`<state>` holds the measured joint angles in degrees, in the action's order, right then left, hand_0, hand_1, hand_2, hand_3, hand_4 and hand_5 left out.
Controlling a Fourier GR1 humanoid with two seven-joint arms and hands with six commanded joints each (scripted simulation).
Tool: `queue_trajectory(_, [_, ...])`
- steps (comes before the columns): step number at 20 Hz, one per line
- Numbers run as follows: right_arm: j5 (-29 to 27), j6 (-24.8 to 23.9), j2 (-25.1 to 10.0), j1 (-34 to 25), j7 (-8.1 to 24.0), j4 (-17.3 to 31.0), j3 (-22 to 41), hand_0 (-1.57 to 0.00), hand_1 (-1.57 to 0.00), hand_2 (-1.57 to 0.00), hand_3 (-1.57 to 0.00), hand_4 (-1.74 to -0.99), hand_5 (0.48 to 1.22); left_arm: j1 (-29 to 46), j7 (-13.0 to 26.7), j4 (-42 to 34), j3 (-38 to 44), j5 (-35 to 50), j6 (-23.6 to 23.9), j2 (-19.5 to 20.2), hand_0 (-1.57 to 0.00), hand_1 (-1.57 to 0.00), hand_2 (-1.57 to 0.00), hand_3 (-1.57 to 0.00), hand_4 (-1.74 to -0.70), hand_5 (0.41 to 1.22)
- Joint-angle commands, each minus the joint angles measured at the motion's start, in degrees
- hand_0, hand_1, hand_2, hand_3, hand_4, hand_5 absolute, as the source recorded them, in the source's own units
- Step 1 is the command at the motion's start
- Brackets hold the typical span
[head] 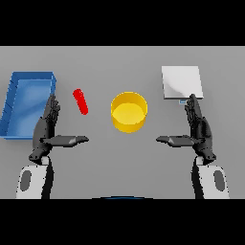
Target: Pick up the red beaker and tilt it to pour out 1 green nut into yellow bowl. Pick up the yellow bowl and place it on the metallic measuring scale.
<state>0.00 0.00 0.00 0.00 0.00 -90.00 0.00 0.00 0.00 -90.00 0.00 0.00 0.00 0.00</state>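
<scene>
- grey table (95,158): left hand (48,127) and right hand (198,128) both released, holding nothing.
- red beaker (80,101) lies tilted; a clumsy grasp could spill nuts short of the yellow bowl (128,112).

The grey table (124,62) carries four items. A blue tray (14,107) lies at the left edge. A red beaker (80,101) lies just right of the tray. A yellow bowl (128,112) stands at centre. A metallic scale (181,82) rests at right.

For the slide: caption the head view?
Open hands flank yellow bowl; red beaker left, scale right.
</scene>
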Motion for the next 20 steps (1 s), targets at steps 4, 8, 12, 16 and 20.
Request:
queue_trajectory(4, [0.43, -0.24, 0.53, 0.69, -0.26, -0.57, 0.66, 0.0, 0.0, 0.0, 0.0, -1.128, 0.66, -0.2, 0.02, 0.23, 0.51, 0.48, -0.27, 0.56, 0.0, 0.0, 0.0, 0.0, -1.09, 0.623])
queue_trajectory(8, [11.29, -2.66, -1.63, 5.17, -8.16, -4.86, 6.28, 0.0, 0.0, 0.0, 0.0, -1.128, 0.663, 4.61, -3.33, -4.17, -2.86, -4.5, 0.08, 2.0, 0.0, 0.0, 0.0, 0.0, -1.09, 0.62])
queue_trajectory(12, [16.72, -4.25, -1.71, 7.21, -7.2, -6.81, 9.04, 0.0, 0.0, 0.0, 0.0, -1.118, 0.663, 6.5, -0.8, -7.49, -5.08, -7.58, 0.41, 2.89, 0.0, 0.0, 0.0, 0.0, -1.1, 0.616])
queue_trajectory(16, [16.51, -4.07, -1.19, 8.15, -7.21, -7.99, 9.53, 0.0, 0.0, 0.0, 0.0, -1.123, 0.653, 4.09, 1.22, -4.94, -5.2, -9.1, 0.85, 3.22, 0.0, 0.0, 0.0, 0.0, -1.09, 0.612])
queue_trajectory(20, [15.39, -3.66, -1.4, 7.22, -5.13, -9.13, 8.83, 0.0, 0.0, 0.0, 0.0, -1.16, 0.651, -1.45, -1.55, 1.72, -4.62, -10.1, 1.94, 2.2, 0.0, 0.0, 0.0, 0.0, -1.13, 0.633])
